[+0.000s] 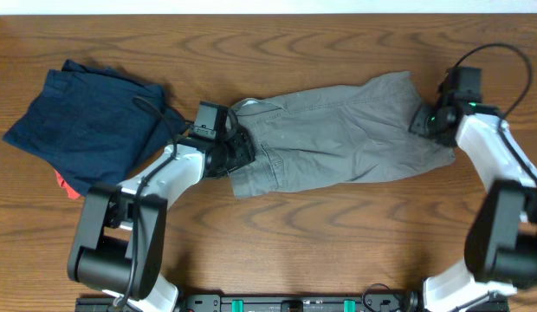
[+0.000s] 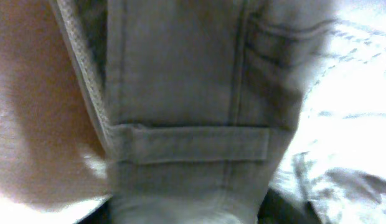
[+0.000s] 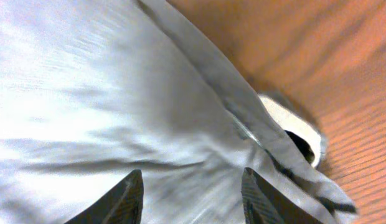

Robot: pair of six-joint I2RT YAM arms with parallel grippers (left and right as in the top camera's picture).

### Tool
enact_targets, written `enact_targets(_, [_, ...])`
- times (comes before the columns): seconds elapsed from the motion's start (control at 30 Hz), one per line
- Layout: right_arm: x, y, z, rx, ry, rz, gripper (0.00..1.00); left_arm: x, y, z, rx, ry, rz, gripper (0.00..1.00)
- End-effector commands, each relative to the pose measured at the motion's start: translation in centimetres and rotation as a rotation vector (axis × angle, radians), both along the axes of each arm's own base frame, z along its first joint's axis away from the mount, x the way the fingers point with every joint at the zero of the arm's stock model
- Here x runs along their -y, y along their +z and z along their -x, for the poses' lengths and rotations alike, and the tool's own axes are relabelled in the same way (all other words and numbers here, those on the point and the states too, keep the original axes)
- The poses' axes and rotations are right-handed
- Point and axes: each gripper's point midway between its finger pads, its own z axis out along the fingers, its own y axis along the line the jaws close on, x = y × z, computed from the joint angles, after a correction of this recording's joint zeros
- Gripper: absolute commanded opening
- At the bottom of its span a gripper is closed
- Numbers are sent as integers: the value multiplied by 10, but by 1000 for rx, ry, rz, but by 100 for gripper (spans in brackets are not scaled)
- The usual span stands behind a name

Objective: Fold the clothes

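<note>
The grey shorts (image 1: 338,134) lie spread across the middle of the table, waistband end to the left. My left gripper (image 1: 238,152) is at the waistband end. In the left wrist view the shorts (image 2: 180,74) fill the frame, with a belt loop and seams, and the cloth runs between the jaws (image 2: 187,211), which are still closing on it. My right gripper (image 1: 427,121) is at the right end of the shorts. In the right wrist view its fingers (image 3: 190,199) are spread apart over the grey cloth (image 3: 118,93), close to a seam edge.
A dark navy folded garment (image 1: 87,121) lies at the left, with a small red-orange scrap (image 1: 67,184) showing under its near edge. Bare wooden table (image 1: 294,243) lies in front of the shorts. A pale lining patch (image 3: 292,121) shows at the edge of the shorts.
</note>
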Motion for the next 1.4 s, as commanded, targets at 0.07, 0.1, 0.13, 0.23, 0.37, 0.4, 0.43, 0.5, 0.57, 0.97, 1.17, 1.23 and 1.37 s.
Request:
enact_targets(0.07, [-47, 51, 6, 125, 309, -117, 41, 5, -13, 15, -39, -109, 13, 7])
enact_targets(0.1, [-58, 52, 11, 123, 369, -147, 36, 3, -10, 15, -42, -116, 13, 6])
enact_targets(0.13, [-71, 52, 18, 111, 427, -185, 29, 0, -5, 16, -49, -116, 9, 6])
enact_targets(0.23, [-103, 42, 41, 27, 539, -266, 21, -17, 20, 12, -64, -94, -1, 6])
enact_targets(0.37, [-147, 28, 67, -81, 667, -308, 18, -34, 65, 10, -74, -53, 0, 6])
enact_targets(0.4, [-158, 24, 72, -102, 697, -311, 18, -36, 77, 10, -64, -56, -1, 6])
enact_targets(0.43, [-172, 20, 77, -120, 736, -321, 18, -37, 89, 9, -51, -60, -3, 6])
enact_targets(0.5, [-205, 13, 90, -157, 824, -360, 20, -38, 109, 8, -20, -60, 0, 6])
enact_targets(0.57, [-234, 0, 103, -203, 902, -372, 20, -38, 126, 8, 3, -60, 3, 6])
enact_targets(0.97, [-358, -93, 122, -255, 958, -423, 22, -40, 201, 18, 162, -62, 21, 6])
enact_targets(1.17, [-395, -67, 99, -93, 1035, -440, 26, -39, 205, 28, 152, -68, 29, 6])
enact_targets(1.23, [-392, -56, 90, -88, 1024, -434, 27, -39, 203, 30, 139, -69, 27, 6])
enact_targets(1.37, [-344, -25, 58, -91, 915, -326, 29, -40, 203, 32, 135, -74, 24, 6])
